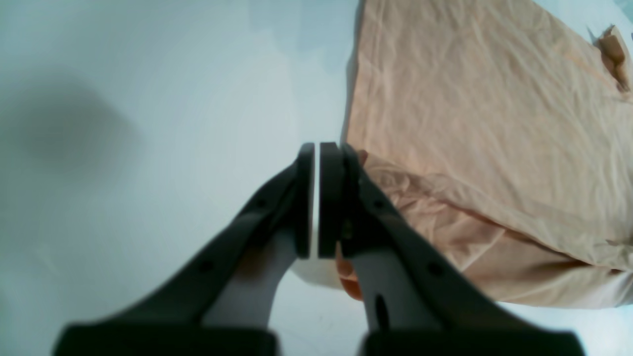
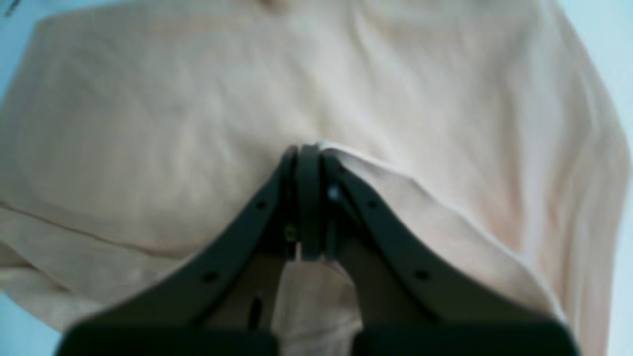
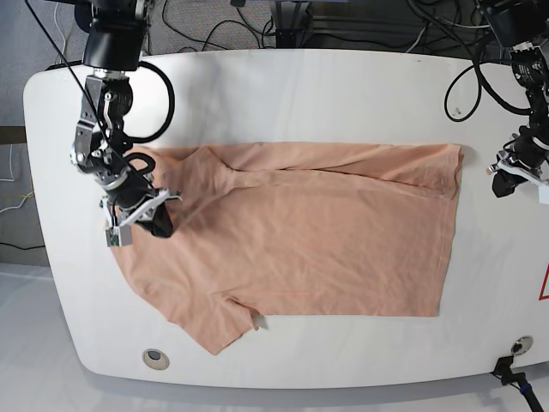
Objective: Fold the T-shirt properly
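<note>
The salmon-peach T-shirt lies spread on the white table, with its neck end at the left and its hem at the right of the base view. My right gripper sits at the shirt's left end by the shoulder. In the right wrist view it is shut on a raised fold of the T-shirt. My left gripper hovers just beyond the hem at the right. Its pads are shut with only a thin white sliver between them, and the T-shirt lies beside the right finger.
Cables run behind the table's far edge. A round hole sits near the front left edge, and another fitting at the front right. A red mark shows at the right rim. Bare tabletop surrounds the shirt.
</note>
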You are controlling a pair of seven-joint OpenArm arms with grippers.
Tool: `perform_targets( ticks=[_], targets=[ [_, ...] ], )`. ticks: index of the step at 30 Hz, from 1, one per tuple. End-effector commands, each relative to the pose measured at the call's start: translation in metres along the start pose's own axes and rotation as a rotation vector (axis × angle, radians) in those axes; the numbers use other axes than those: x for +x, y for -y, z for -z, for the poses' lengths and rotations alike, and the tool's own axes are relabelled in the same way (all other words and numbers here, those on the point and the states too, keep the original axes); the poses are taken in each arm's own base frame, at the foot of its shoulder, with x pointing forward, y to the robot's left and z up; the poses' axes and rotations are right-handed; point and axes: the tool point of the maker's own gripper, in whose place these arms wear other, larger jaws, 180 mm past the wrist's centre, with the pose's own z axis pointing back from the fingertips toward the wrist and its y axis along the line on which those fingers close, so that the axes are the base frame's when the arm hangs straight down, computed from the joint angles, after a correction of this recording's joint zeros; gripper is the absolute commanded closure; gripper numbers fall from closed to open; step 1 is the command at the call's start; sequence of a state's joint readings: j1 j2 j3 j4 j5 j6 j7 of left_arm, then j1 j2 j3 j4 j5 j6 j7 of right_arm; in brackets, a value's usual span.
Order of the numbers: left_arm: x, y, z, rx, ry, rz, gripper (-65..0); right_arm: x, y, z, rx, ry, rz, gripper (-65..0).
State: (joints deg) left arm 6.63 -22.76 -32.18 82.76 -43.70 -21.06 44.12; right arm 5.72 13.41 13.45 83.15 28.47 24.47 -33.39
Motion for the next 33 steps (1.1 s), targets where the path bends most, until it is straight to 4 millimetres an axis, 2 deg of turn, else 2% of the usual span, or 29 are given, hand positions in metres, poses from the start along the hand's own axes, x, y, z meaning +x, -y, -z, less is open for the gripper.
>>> perform_targets(
  ticks=[1, 8, 12, 15, 16, 17, 19, 23, 25, 28, 30, 32, 33],
  targets=[
    [0.022, 0.003, -0.005, -0.011, 0.057, 0.03, -0.6, 0.028, -0.005, 0.002, 0.022, 0.07, -0.026, 0.0],
    [0.024, 0.004, -0.009, -0.013, 0.06, 0.042, -1.2, 0.026, -0.024, 0.012, 0.077, 0.055, -0.04, -0.1],
    [0.025, 0.003, -0.009, -0.008, 0.066, 0.045, -3.0, 0.025, -0.023, 0.012, 0.078, 0.055, -0.031, -9.5],
    [0.025, 0.003, -0.01, -0.011, 0.063, 0.046, -4.4, 0.023, -0.022, 0.01, 0.079, 0.051, -0.026, -11.8],
    [0.019, 0.005, -0.008, -0.015, 0.043, 0.048, -2.2, 0.023, -0.024, 0.011, 0.084, 0.05, -0.036, -10.9],
    [0.019, 0.007, -0.008, -0.022, 0.046, 0.047, -2.8, 0.021, -0.023, 0.01, 0.08, 0.044, -0.033, -11.0],
    [0.019, 0.008, -0.007, -0.024, 0.044, 0.049, -8.0, 0.02, -0.024, 0.01, 0.084, 0.046, -0.029, -11.2],
    [0.018, 0.014, -0.008, -0.037, 0.026, 0.066, -27.0, 0.017, -0.025, 0.009, 0.089, 0.039, -0.034, -13.6],
    [0.015, 0.021, -0.007, -0.05, 0.017, 0.069, -30.4, 0.017, -0.026, 0.009, 0.09, 0.036, -0.038, -16.1],
    [0.009, 0.029, -0.004, -0.067, 0.014, 0.05, -31.0, 0.017, -0.027, 0.009, 0.096, 0.036, -0.045, -17.8],
    [0.004, 0.03, -0.002, -0.067, 0.004, 0.032, -29.0, 0.016, -0.029, 0.009, 0.104, 0.033, -0.039, -14.6],
    [-0.002, 0.033, 0.003, -0.075, -0.009, 0.023, -23.3, 0.015, -0.029, 0.009, 0.109, 0.027, -0.039, -3.2],
    [-0.001, 0.034, 0.004, -0.076, -0.004, 0.024, -19.5, 0.015, -0.028, 0.008, 0.106, 0.026, -0.046, 0.0]
  ],
)
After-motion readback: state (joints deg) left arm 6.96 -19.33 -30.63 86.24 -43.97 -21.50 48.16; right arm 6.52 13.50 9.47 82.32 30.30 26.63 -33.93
